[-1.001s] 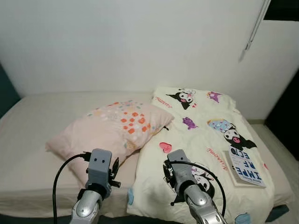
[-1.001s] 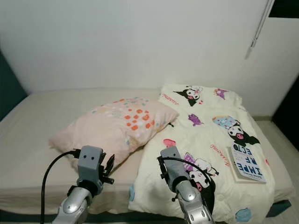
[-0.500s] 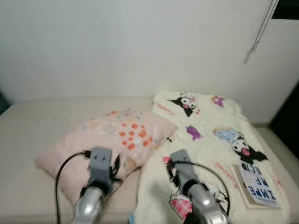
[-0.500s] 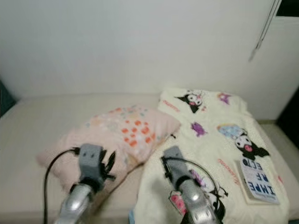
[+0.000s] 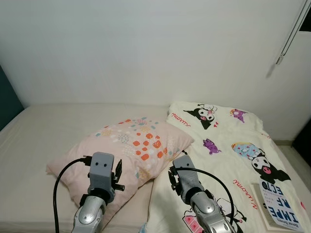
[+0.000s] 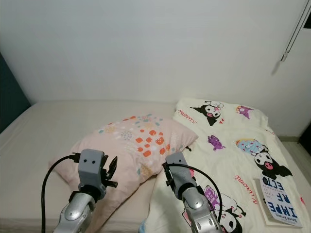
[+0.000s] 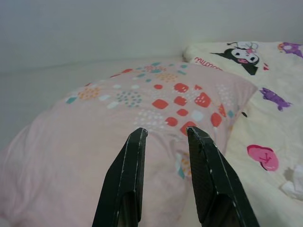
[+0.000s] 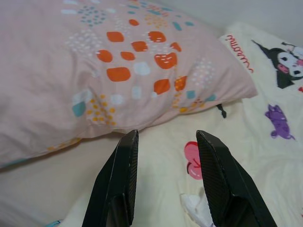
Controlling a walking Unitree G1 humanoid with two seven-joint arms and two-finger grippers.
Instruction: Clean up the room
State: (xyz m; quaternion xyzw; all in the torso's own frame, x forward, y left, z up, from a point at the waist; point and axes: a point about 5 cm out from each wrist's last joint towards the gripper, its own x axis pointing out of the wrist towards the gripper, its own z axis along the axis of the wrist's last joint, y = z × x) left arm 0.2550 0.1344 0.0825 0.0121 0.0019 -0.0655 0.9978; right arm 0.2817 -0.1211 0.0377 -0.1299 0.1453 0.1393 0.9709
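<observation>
Since a second ago our view has lifted and swung toward our left: more of the white wall point(image 5: 146, 48) shows, while the white paperback book with bold blue letters point(image 6: 282, 203) now sits near the frame's lower right corner; the bedding itself lies as it did. The soft pink pillow with orange, white and teal patches point(image 5: 131, 145) rests plump on the beige mattress point(image 5: 43, 121), its right corner overlapping the edge of the cream fleece blanket printed with black-and-white cartoon figures point(image 5: 228, 141), which drapes loosely with shallow folds. The book lies flat on the blanket. Our left gripper point(image 7: 165, 137) hovers above the pillow, its smooth black fingers apart with nothing between them. Our right gripper point(image 8: 165, 139) hangs over the seam where pillow meets blanket, fingers likewise spread and empty. A crumpled white scrap point(image 8: 196, 205) lies on the blanket near the right fingers.
</observation>
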